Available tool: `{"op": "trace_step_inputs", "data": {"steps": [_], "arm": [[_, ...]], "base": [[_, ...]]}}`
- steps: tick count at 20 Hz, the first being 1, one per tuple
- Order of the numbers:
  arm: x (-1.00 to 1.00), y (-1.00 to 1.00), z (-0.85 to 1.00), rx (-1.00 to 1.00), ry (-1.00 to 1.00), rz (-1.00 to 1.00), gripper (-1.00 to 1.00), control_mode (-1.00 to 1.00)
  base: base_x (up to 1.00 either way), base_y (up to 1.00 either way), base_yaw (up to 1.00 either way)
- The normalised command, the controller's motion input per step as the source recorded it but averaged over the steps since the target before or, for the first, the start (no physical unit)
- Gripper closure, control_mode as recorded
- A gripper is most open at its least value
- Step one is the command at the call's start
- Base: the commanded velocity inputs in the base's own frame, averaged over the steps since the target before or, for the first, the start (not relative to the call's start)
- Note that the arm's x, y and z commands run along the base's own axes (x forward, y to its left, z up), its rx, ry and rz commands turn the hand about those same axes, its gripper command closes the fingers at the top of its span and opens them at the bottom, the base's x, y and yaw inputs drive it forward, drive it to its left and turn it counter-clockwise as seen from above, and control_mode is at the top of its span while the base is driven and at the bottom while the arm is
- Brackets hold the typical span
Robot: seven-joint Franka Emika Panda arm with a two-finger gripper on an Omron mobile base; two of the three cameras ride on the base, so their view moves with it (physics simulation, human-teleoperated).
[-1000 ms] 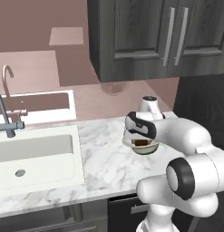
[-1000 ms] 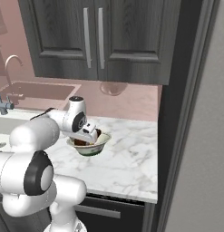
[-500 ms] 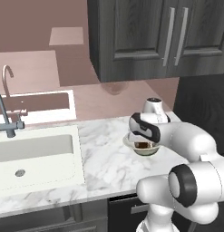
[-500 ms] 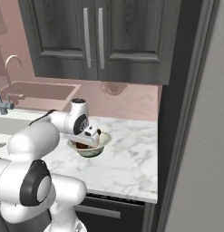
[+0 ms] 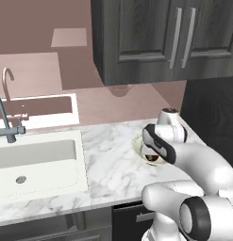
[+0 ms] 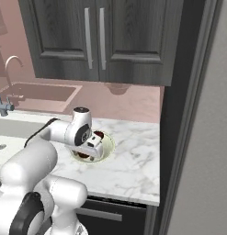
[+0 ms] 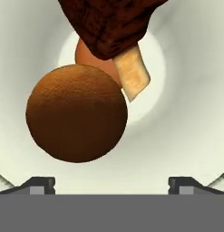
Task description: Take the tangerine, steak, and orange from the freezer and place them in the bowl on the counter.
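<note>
1. Arm: white with dark joints, bent low across the counter (image 5: pixel 108 160), wrist turned downward over the bowl (image 6: pixel 107 146).
2. Gripper (image 7: pixel 111 183): directly above the bowl's hollow, fingers spread wide, nothing between them; both dark tips (image 7: pixel 38 183) at the lower corners of the hand view.
3. Bowl: pale cream-green, shallow, on the white marble counter, near the right-hand end of the worktop.
4. Contents, per hand view: large round orange-brown ball, taken for the orange (image 7: pixel 77 118), nearest the fingers; smaller orange fruit, taken for the tangerine (image 7: pixel 88 56), partly hidden behind it; dark maroon steak (image 7: pixel 109 25) with a pale tan end, lying over the far side, touching the smaller fruit.
5. Surface and room: sink (image 5: pixel 35 162) set in the counter to the left, curved tap (image 5: pixel 5 123) behind it; dusty pink wall; dark wood-grain cabinets (image 6: pixel 101 39) with long metal handles overhead.
6. Freezer (image 6: pixel 202 137): tall grey panel along the right edge of the right base view.
7. View differences: base views give only a dark red patch and part of a brown-orange fruit inside the bowl, the rest hidden by the wrist; hand view separates all three items.
</note>
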Motion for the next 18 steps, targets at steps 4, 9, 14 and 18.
{"op": "trace_step_inputs", "data": {"steps": [4, 9, 14, 18], "arm": [[-0.39, -0.06, 0.26, 0.0, -0.06, 0.0, -1.0, -1.0], [-0.11, -0.07, 0.85, 0.02, -0.12, 0.0, -1.0, -1.0], [-0.3, 0.03, 1.0, 0.01, -0.14, 0.0, -1.0, -1.0], [-0.72, 0.16, 1.0, 0.0, -0.3, 0.0, -1.0, -1.0]], "base": [[0.0, 0.0, 0.0], [0.0, 0.0, 0.0], [0.0, 0.0, 0.0], [0.0, 0.0, 0.0]]}}
